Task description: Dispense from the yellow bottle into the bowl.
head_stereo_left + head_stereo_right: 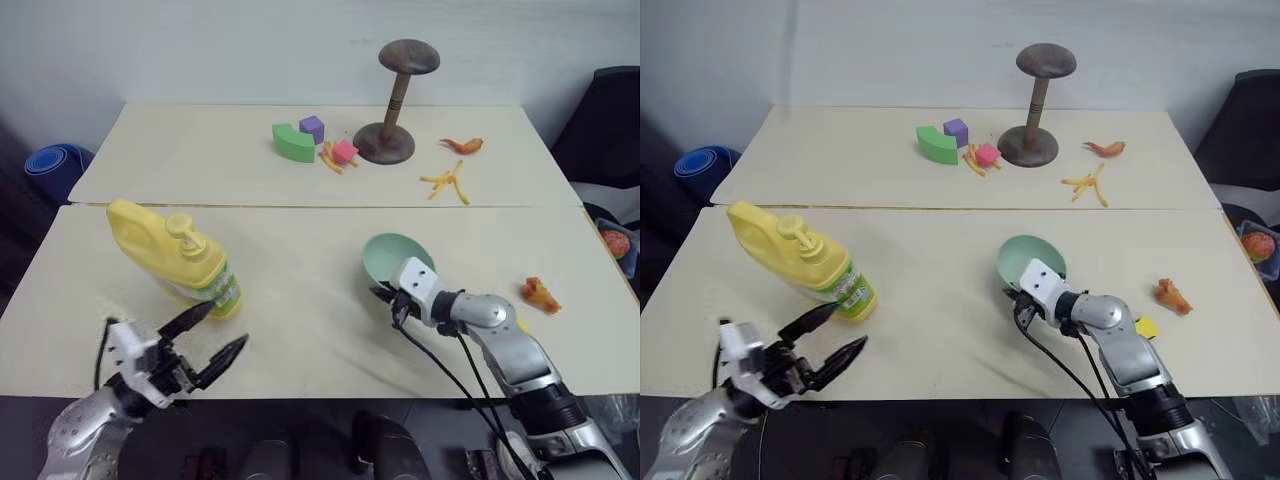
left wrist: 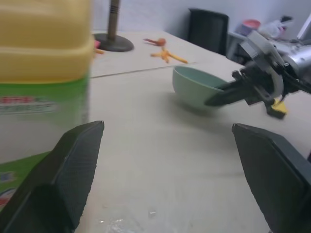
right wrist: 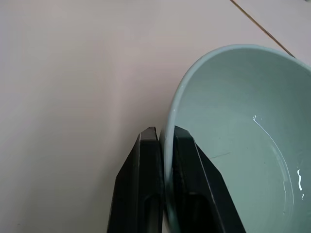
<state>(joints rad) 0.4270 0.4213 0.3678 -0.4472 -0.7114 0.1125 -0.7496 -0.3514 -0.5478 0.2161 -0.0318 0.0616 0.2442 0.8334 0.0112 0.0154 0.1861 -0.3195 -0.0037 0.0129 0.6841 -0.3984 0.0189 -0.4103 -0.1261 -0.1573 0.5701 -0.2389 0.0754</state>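
Bowl [image 3: 243, 141] rim is pinched between the closed fingers of the right end effector [image 3: 165, 141], tilting it on the counter [image 1: 300, 330]. Left of the bowl, the left end effector [image 1: 215, 335] gapes empty beside the upright yellow bottle [image 1: 165, 250].

My right gripper [image 3: 164, 138] was clamped shut, arm stretched forward; my left gripper [image 1: 212, 333] hung with fingers spread wide.
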